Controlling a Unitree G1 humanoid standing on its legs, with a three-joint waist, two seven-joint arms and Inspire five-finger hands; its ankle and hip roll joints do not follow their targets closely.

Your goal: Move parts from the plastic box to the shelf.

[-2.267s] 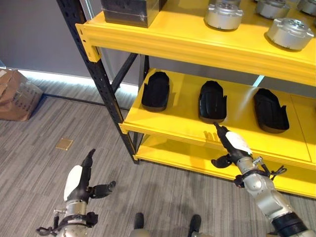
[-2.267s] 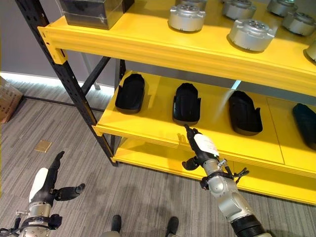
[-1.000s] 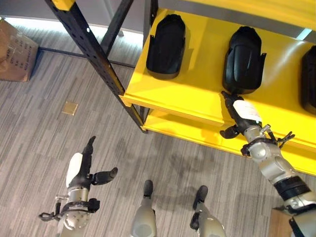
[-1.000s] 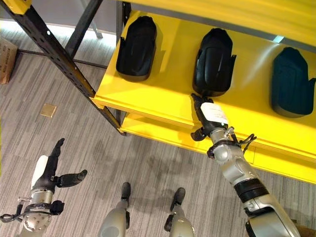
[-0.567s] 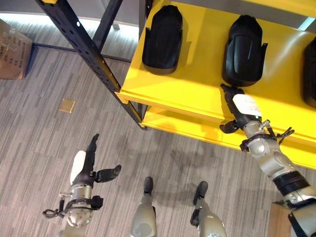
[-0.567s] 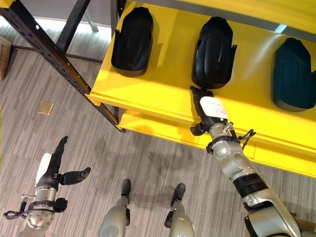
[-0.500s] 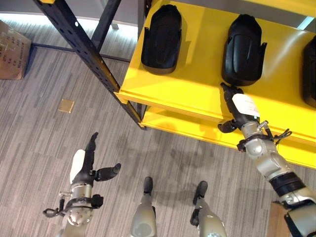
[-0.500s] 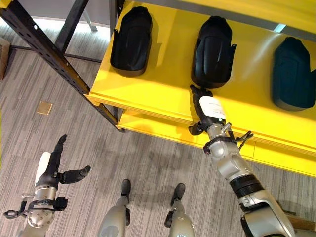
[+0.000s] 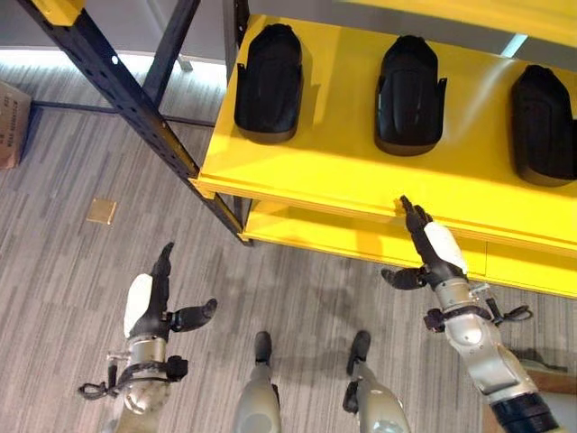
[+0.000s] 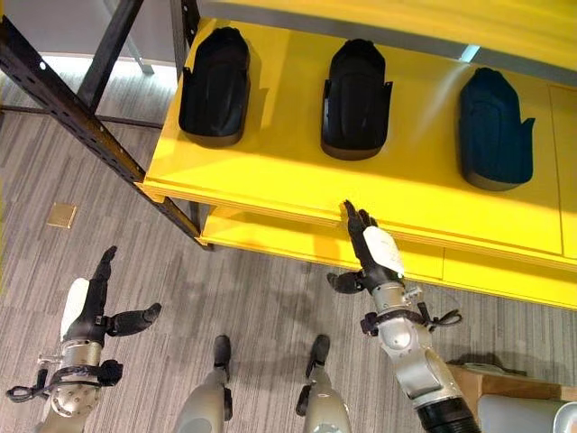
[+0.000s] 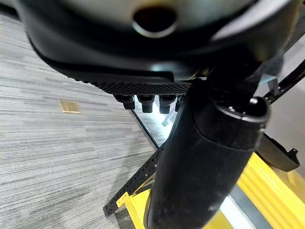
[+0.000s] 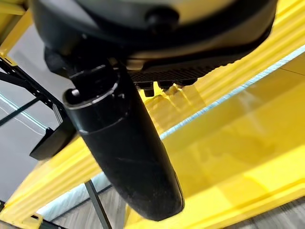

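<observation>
Left eye view: left robot hand [image 9: 149, 302] at 7 o'clock, right robot hand [image 9: 431, 253] at 4 o'clock, both empty, fingers straight and apart. Beyond, three black parts [image 9: 410, 83] lie on the yellow shelf [image 9: 343, 167].

Yellow shelf [image 9: 343, 176] on a black steel frame [image 9: 117, 81], standing on grey striped carpet floor [image 9: 63, 271]. Three black moulded parts lie in a row on the shelf board: one at 12 o'clock [image 9: 268, 70], one at 1 o'clock [image 9: 410, 83], one at 2 o'clock [image 9: 544, 124]. A small brass plate [image 9: 101, 210] lies in the floor at 9 o'clock.
</observation>
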